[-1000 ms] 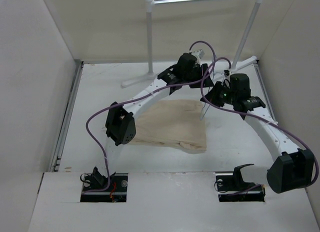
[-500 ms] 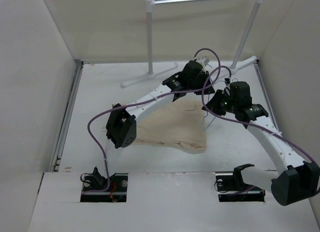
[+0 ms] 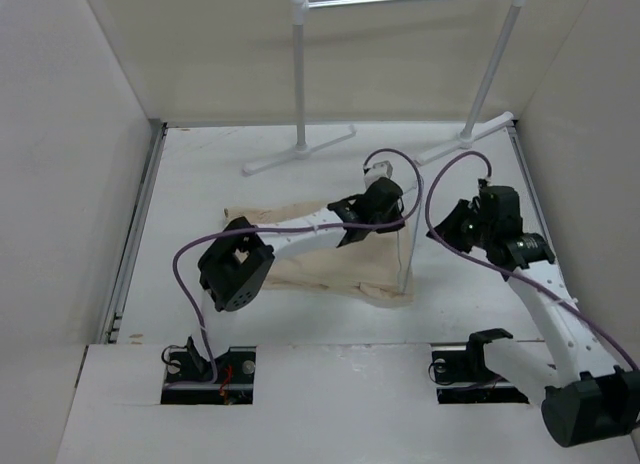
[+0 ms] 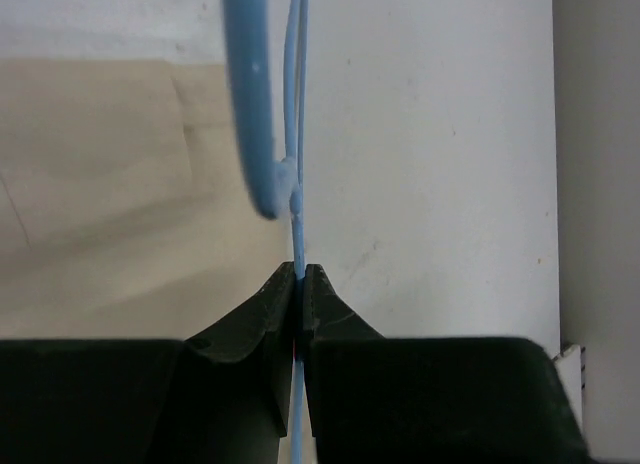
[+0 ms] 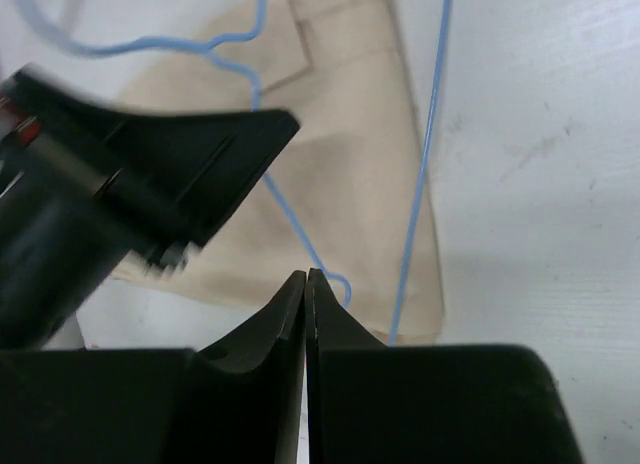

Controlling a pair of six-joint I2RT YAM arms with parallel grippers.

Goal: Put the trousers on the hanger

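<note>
Top external view: the trousers [image 3: 335, 256] are shown lying folded and flat on the white desk [image 3: 200, 184], near its middle. The left arm is stretched across them, and its hand [image 3: 385, 199] is placed over their far right corner. The right hand [image 3: 458, 222] is held just to the right of the cloth, above bare desk. A white rack [image 3: 300, 74] is seen standing at the back, well apart from the cloth.

Left wrist view: the hanger [image 4: 247, 114] is shown as thin pale blue wire. Its straight wire is pinched between the fingers of the left hand [image 4: 300, 274], which are pressed tight on it. The curved hook is seen just beyond the fingertips, over the edge of the beige cloth.

Right wrist view: the jaws of the right hand [image 5: 305, 279] are closed together, and nothing is seen between them. A small curl of the blue wire is found just beside the fingertips; contact cannot be told. A long straight wire of the hanger [image 5: 424, 174] is seen running along the right edge of the trousers [image 5: 340, 134].
</note>
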